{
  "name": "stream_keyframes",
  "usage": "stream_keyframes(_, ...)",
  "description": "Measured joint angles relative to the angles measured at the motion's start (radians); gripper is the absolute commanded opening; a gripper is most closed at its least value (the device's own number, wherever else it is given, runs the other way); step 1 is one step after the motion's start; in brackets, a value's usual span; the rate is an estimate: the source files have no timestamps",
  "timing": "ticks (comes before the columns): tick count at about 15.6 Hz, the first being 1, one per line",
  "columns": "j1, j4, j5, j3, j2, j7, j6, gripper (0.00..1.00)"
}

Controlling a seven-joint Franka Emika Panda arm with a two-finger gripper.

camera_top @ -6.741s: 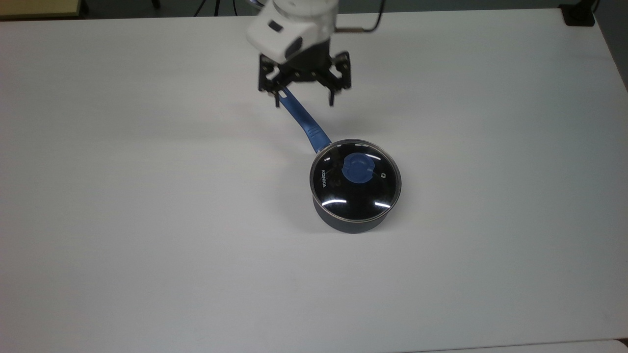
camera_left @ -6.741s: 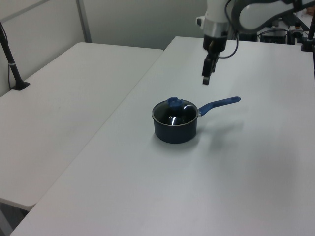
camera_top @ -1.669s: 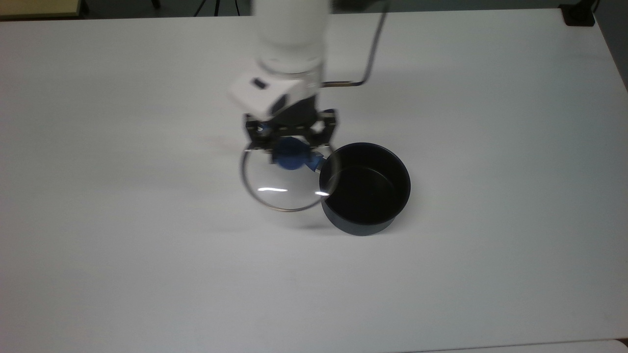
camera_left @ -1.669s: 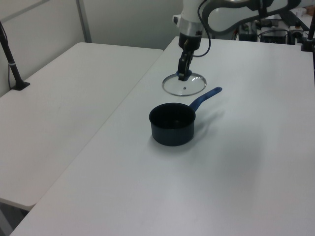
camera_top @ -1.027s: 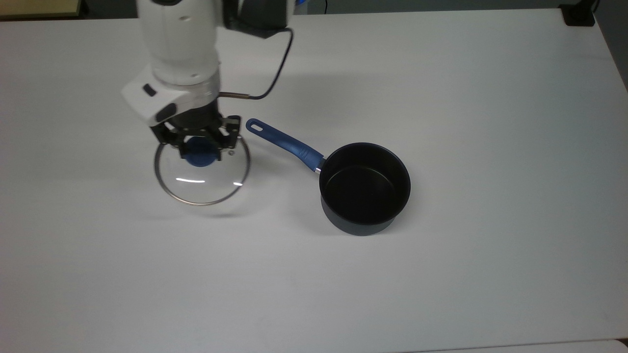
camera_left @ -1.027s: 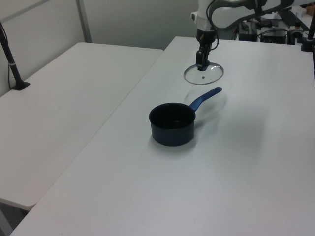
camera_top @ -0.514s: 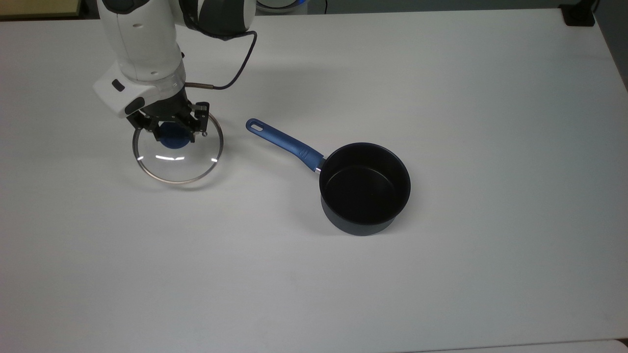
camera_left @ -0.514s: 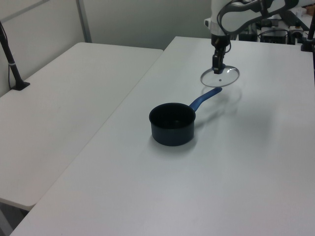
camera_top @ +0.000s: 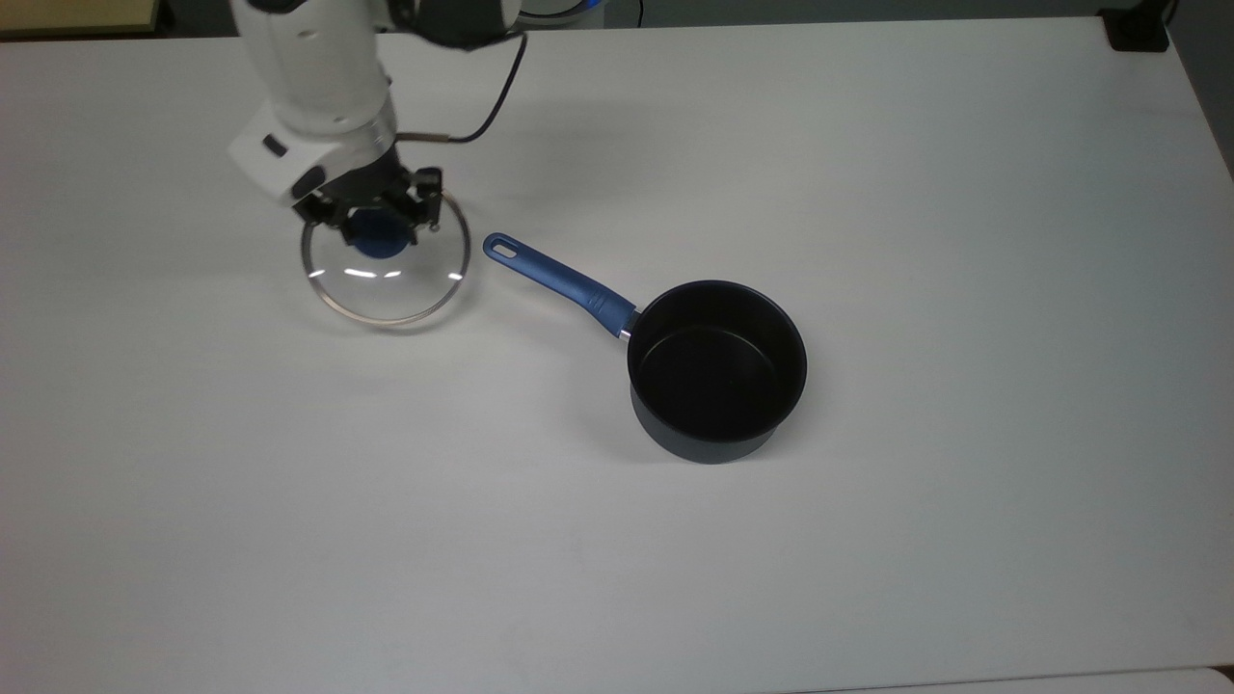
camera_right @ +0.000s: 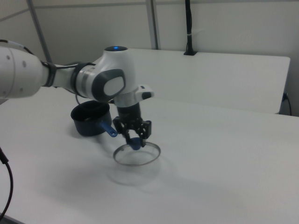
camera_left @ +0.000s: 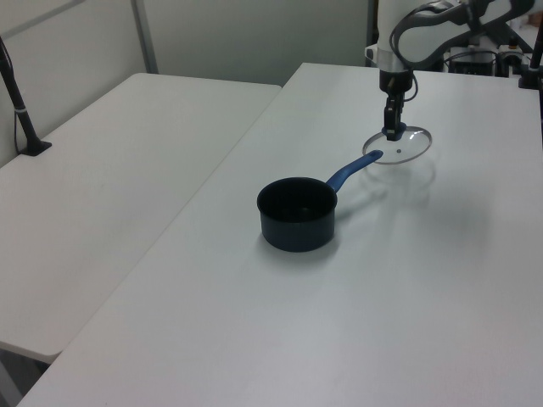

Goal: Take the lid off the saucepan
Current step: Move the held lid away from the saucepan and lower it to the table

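Note:
The saucepan (camera_top: pixel 716 361) stands uncovered on the white table (camera_top: pixel 868 540), dark inside, its blue handle (camera_top: pixel 559 278) pointing to the top view's upper left. The glass lid (camera_top: pixel 388 285) hangs level a little above the table, beyond the handle's tip, casting a shadow beneath it. My gripper (camera_top: pixel 379 231) is shut on the lid's blue knob from above. In the left view the gripper (camera_left: pixel 391 131) holds the lid (camera_left: pixel 407 149) behind the saucepan (camera_left: pixel 297 212). In the right view the gripper (camera_right: pixel 134 140) holds the lid (camera_right: pixel 140 157) in front of the saucepan (camera_right: pixel 88 119).
A second white table (camera_left: pixel 110 178) adjoins on the left view's left, with a black post (camera_left: pixel 19 102) clamped to it. A cable (camera_top: pixel 487 111) trails from the arm's wrist. A black object (camera_top: pixel 1138 29) sits at the table's far right corner in the top view.
Earlier the lid sat on the saucepan; my gripper has lifted it off and carried it to the top view's left. In the last half second it shifted right and farther back.

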Motion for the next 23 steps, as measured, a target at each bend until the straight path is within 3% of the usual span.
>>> stream_keyframes(9,0.082,-0.237,-0.073,0.003,-0.146,-0.001,0.044,0.46)
stream_keyframes(19,0.094,-0.276,-0.145,0.019,-0.159,0.0,0.045,0.47)
stream_keyframes(23,0.094,-0.277,-0.161,0.029,-0.149,-0.001,0.045,0.58)
